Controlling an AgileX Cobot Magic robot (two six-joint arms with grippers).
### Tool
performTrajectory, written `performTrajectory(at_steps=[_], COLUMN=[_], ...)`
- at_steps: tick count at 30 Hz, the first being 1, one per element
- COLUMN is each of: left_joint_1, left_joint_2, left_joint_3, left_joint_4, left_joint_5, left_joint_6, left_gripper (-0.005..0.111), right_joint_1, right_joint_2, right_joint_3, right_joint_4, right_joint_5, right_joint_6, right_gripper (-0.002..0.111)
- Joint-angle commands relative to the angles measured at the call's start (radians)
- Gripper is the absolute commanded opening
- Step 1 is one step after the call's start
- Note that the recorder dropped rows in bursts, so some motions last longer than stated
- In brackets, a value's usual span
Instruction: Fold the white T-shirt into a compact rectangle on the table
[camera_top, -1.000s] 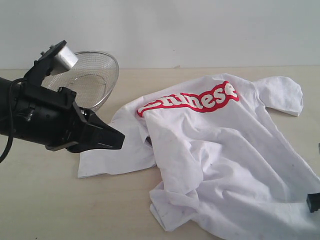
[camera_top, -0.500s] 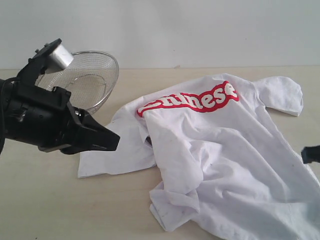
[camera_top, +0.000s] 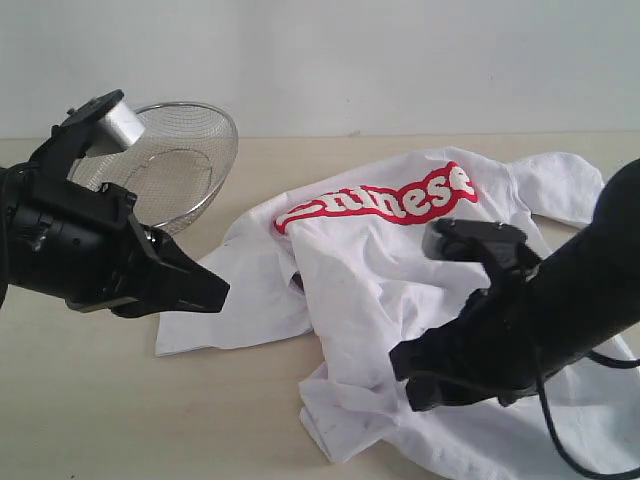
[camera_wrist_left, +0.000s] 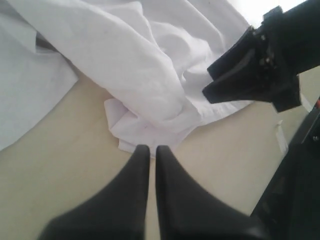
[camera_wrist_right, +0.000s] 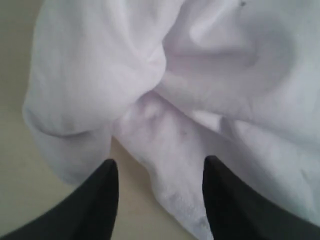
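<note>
A: Where's your T-shirt (camera_top: 370, 262)?
B: Crumpled on the table (camera_top: 90, 400), lower edge cut off. Wrist views show you what the outside hides: left gripper (camera_wrist_left: 149, 148) fingers pressed together, right gripper (camera_wrist_right: 160, 161) fingers spread by a fold.

the pale beige tabletop (camera_top: 90, 400) carries a crumpled white t-shirt (camera_top: 400, 290), spread in loose folds over its right half with the red lettering (camera_top: 385, 198) facing up near the far side. a round wire-mesh basket (camera_top: 190, 150) sits tipped at the far left, just beside the shirt's edge.
</note>
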Motion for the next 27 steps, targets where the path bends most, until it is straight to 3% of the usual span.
performTrajectory(at_steps=[1, 9, 27], left_joint_1=[-0.005, -0.005, -0.005], left_joint_2=[-0.006, -0.006, -0.006], left_joint_3=[0.003, 0.003, 0.003], left_joint_4=[0.006, 0.002, 0.0], left_joint_5=[0.002, -0.005, -0.005], left_joint_6=[-0.02, -0.022, -0.022], left_gripper=[0.004, 0.004, 0.004], right_joint_1=[0.046, 0.101, 0.103], right_joint_2=[0.092, 0.119, 0.245], right_joint_3=[0.002, 0.002, 0.002], right_joint_4=[0.0, -0.004, -0.036], right_joint_5=[-0.068, -0.116, -0.118], right_joint_6=[-0.01, -0.049, -0.038], right_gripper=[0.046, 0.046, 0.046])
